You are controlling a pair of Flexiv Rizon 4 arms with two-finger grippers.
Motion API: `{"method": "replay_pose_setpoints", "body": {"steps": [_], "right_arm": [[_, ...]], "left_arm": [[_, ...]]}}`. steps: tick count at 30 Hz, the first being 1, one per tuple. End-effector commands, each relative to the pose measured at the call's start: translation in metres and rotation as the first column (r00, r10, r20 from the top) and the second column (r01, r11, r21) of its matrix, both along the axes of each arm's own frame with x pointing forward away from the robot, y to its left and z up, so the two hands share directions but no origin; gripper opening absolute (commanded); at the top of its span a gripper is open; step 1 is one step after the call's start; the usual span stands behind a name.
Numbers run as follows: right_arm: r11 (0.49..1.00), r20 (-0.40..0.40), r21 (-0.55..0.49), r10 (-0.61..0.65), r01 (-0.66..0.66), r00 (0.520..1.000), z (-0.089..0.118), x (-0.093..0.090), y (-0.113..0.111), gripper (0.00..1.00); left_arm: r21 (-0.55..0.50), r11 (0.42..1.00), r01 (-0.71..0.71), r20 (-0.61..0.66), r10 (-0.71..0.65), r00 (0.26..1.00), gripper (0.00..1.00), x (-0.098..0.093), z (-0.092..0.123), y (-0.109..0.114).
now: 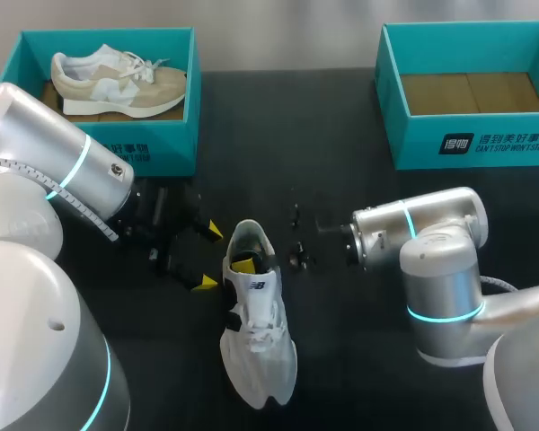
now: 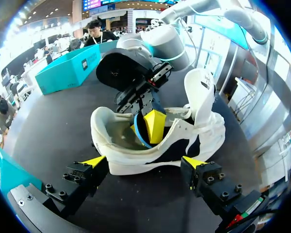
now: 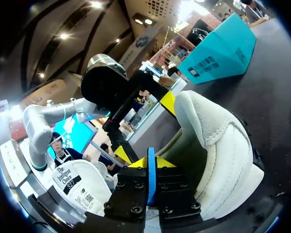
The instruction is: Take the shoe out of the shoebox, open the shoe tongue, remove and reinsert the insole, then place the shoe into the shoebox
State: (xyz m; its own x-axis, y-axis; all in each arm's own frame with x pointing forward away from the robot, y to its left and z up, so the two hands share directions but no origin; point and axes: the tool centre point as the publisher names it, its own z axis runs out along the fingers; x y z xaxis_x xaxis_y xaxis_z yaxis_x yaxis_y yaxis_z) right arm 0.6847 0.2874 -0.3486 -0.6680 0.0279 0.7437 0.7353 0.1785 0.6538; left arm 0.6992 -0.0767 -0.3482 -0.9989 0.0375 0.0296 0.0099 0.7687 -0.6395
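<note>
Two shoeboxes (image 1: 162,153) (image 1: 413,148), beige shoe (image 1: 117,81) boxed, white shoe (image 1: 256,350) out, your left gripper (image 1: 209,257) spread, right gripper (image 3: 151,165) seemingly clamping one insole (image 3: 151,189).

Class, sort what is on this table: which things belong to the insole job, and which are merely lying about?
Job in hand:
white shoe
insole, pinched in the right gripper
left gripper, open beside the heel
empty shoebox

Lying about, probably:
beige shoe
second shoebox, holding it

Left pincer (image 2: 144,162) facing shoe (image 2: 203,132); right pincer (image 2: 147,127) pinching insole (image 2: 137,132).
</note>
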Motion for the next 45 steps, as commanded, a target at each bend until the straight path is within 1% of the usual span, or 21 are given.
{"method": "replay_pose_setpoints", "body": {"steps": [1, 4, 11, 13, 15, 16, 17, 18, 19, 23, 30, 33, 35, 36, 37, 38, 40, 42, 43, 44, 45], "right_arm": [[1.0, 0.042, -0.002, -0.012, 0.012, 0.999, 0.01, 0.003, 0.0, 0.36], [1.0, 0.08, -0.013, -0.006, 0.007, 0.997, 0.017, 0.009, -0.001, 0.44], [0.999, 0.121, -0.037, 0.002, 0.002, 0.993, 0.025, 0.018, -0.003, 0.44], [0.999, 0.124, -0.041, 0.003, 0.003, 0.992, 0.025, 0.02, -0.004, 0.42], [0.999, 0.122, -0.043, 0.002, 0.004, 0.992, 0.023, 0.021, -0.004, 0.35], [0.999, 0.12, -0.044, 0.001, 0.004, 0.993, 0.022, 0.022, -0.004, 0.29], [0.999, 0.118, -0.044, 0.001, 0.004, 0.993, 0.021, 0.022, -0.004, 0.21], [0.999, 0.115, -0.044, 0.001, 0.004, 0.993, 0.02, 0.023, -0.004, 0.08], [0.999, 0.112, -0.044, 0.001, 0.004, 0.994, 0.019, 0.023, -0.004, 0.0], [0.999, 0.089, -0.039, -0.001, 0.004, 0.996, 0.011, 0.023, -0.005, 0.0], [1.0, 0.024, -0.021, -0.011, 0.012, 1.0, -0.005, 0.007, -0.003, 0.0], [1.0, 0.019, -0.02, -0.011, 0.012, 1.0, -0.005, 0.004, -0.003, 0.0], [1.0, 0.036, -0.016, -0.005, 0.006, 0.999, 0.0, 0.006, -0.003, 0.0], [1.0, 0.048, -0.02, 0.003, -0.002, 0.999, 0.004, 0.007, -0.004, 0.11], [1.0, 0.058, -0.026, 0.009, -0.007, 0.998, 0.007, 0.009, -0.004, 0.33], [1.0, 0.062, -0.029, 0.013, -0.011, 0.998, 0.011, 0.01, -0.004, 0.44], [0.999, 0.082, -0.046, 0.027, -0.024, 0.996, 0.018, 0.013, -0.004, 0.5], [0.998, 0.098, -0.06, 0.041, -0.035, 0.994, 0.025, 0.016, -0.004, 0.66], [0.997, 0.106, -0.069, 0.047, -0.039, 0.993, 0.029, 0.017, -0.005, 0.73], [0.996, 0.112, -0.075, 0.053, -0.045, 0.992, 0.032, 0.017, -0.005, 0.77], [0.995, 0.117, -0.084, 0.057, -0.048, 0.991, 0.034, 0.018, -0.006, 0.78]], "left_arm": [[0.001, 1.0, 0.0, 0.001, 0.0, 1.0, 1.0, 0.0, 0.0, 0.0], [0.001, 1.0, 0.0, 0.001, 0.0, 1.0, 1.0, 0.0, 0.0, 0.0], [0.001, 1.0, 0.0, 0.001, 0.0, 1.0, 1.0, 0.0, 0.0, 0.0], [0.001, 1.0, 0.0, 0.001, 0.0, 1.0, 1.0, 0.0, 0.0, 0.0], [0.001, 1.0, 0.0, 0.001, 0.0, 1.0, 1.0, 0.0, 0.0, 0.0], [0.001, 1.0, 0.0, 0.001, 0.0, 1.0, 1.0, 0.0, 0.0, 0.0], [0.001, 1.0, 0.0, 0.001, 0.0, 1.0, 1.0, 0.0, 0.0, 0.0], [0.001, 1.0, 0.0, 0.001, 0.0, 1.0, 1.0, 0.0, 0.0, 0.0], [0.001, 1.0, 0.0, 0.001, 0.0, 1.0, 1.0, 0.0, 0.0, 0.0], [0.001, 1.0, 0.0, 0.001, 0.0, 1.0, 1.0, 0.0, 0.0, 0.0], [0.001, 1.0, 0.0, 0.001, 0.0, 1.0, 1.0, 0.0, 0.0, 0.0], [0.001, 1.0, 0.0, 0.001, 0.0, 1.0, 1.0, 0.0, 0.0, 0.0], [0.001, 1.0, 0.0, 0.001, 0.0, 1.0, 1.0, 0.0, 0.0, 0.0], [0.001, 1.0, 0.0, 0.001, 0.0, 1.0, 1.0, 0.0, 0.0, 0.0], [0.001, 1.0, 0.0, 0.001, 0.0, 1.0, 1.0, 0.0, 0.0, 0.0], [0.001, 1.0, 0.0, 0.001, 0.0, 1.0, 1.0, 0.0, 0.0, 0.0], [0.001, 1.0, 0.0, 0.001, 0.0, 1.0, 1.0, 0.0, 0.0, 0.0], [0.001, 1.0, 0.0, 0.001, 0.0, 1.0, 1.0, 0.0, 0.0, 0.0], [0.001, 1.0, 0.0, 0.001, 0.0, 1.0, 1.0, 0.0, 0.0, 0.0], [0.0, 1.0, 0.0, 0.001, 0.0, 1.0, 1.0, -0.001, 0.0, 0.0], [-0.001, 1.0, 0.002, 0.002, -0.002, 1.0, 1.0, -0.001, 0.001, 0.0]]}}
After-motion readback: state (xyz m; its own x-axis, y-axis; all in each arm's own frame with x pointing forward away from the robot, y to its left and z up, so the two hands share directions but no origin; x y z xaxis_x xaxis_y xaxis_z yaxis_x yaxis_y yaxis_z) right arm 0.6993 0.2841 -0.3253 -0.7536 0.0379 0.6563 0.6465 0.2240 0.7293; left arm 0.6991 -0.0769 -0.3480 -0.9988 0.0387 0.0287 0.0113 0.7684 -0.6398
